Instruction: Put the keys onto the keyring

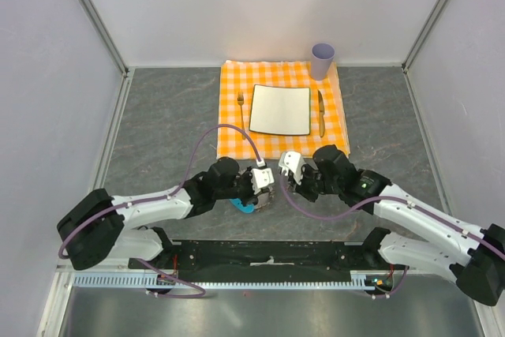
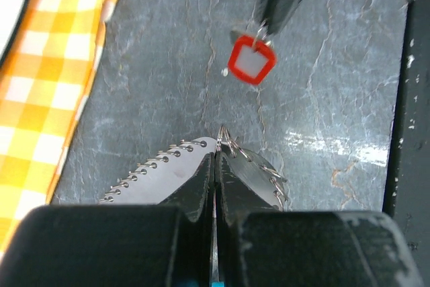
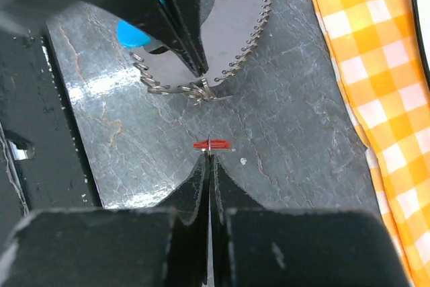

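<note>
Currently left gripper (image 2: 217,144) clenched on keyring (image 2: 151,169) — right gripper (image 3: 209,159) pinching red key (image 2: 252,60). Red key just right of keyring, not touching.

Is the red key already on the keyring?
No, in the left wrist view the red key hangs from the right gripper, apart from the keyring pinched in the left gripper.

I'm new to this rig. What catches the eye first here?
Front and centre, the left gripper pinches a silvery keyring and the right gripper a tiny red key, tips nearly meeting. Behind them lies an orange checked cloth with a white plate.
</note>
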